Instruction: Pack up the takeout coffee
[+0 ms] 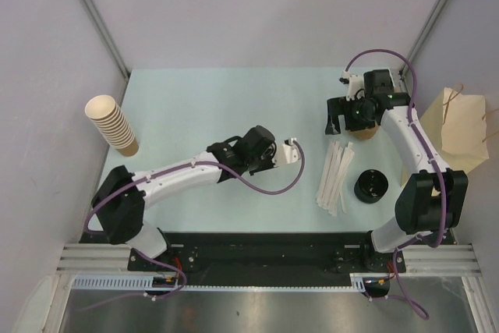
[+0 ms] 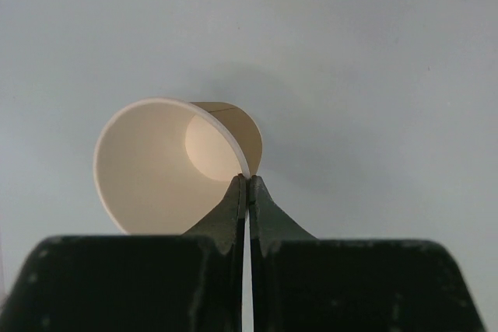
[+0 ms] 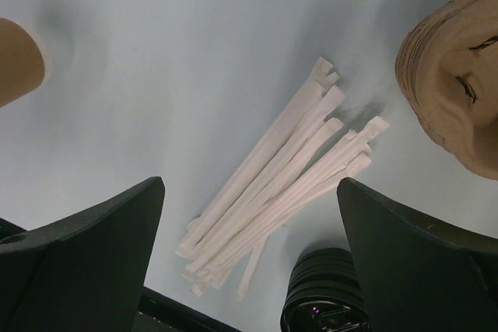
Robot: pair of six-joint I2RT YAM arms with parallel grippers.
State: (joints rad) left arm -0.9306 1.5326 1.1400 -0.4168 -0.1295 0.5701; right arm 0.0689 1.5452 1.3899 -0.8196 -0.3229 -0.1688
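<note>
Where the left tool (image 2: 247,184) pinches shut, item one is found: a small paper cup (image 2: 156,172), tan-brown outside, pale cream and smooth inside, tapered, with a thin rolled rim. It is turned on its side, mouth toward the wrist camera, its wall clamped between the two dark finger tips at the rim. It is near the middle of the surface (image 1: 203,99), which is a flat, matte, pale mint sheet. Whether the cup touches it cannot be told.

Item two: cup carrier tray (image 3: 451,60), brown moulded pulp, rough and fibrous, with rounded, layered edges. It stands at the far right, beside the right wrist.

Item three: straws (image 3: 264,176), white, paper-wrapped, flat-ended, in a loose fanned bundle between the two arms.

Item four: lids (image 3: 323,297), black, round, glossy plastic, stacked just beside the straws' near end.

Item five: stack of cups (image 1: 115,124), tan, nested, leaning, at the far left.

Item six: paper bag (image 1: 460,126), kraft brown with cord handles, off the right edge.

Left arm (image 1: 179,173): lies low, stretched from the near-left base toward centre.

Right arm (image 1: 417,142): rises from the near-right base, reaches far, then bends back leftward. The right tool (image 3: 249,184) gapes wide, gripping nothing, above the straws.
</note>
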